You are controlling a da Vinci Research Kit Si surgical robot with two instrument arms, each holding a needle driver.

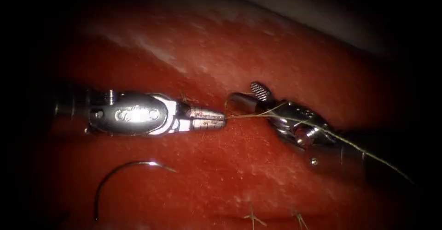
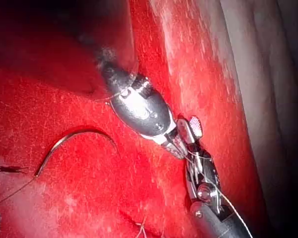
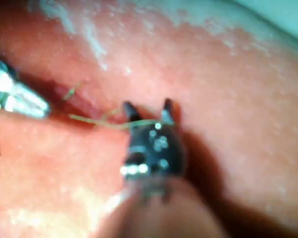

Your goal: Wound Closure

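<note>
Left tool [image 1: 216,118]: jaws closed, pinching the thread [image 1: 258,115] at their tip. Right tool [image 1: 251,96]: jaws spread wide, gripping nothing, thread running across them and trailing along its shaft. Needle [image 1: 120,170]: lying free on the tissue [image 1: 239,50], below the left tool, held by neither. 2 cut thread ends [image 1: 254,218] are sticking up nearby.

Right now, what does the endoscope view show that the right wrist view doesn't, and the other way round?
Endoscope view adds: the needle lying on the tissue, not in it and held by neither tool, and cut thread ends to its right. Right wrist view adds: a close look at the right tool from behind its open jaws, with the thread crossing between them ungripped. Shared: the left tool shut on the thread, and the right tool holding nothing.
</note>
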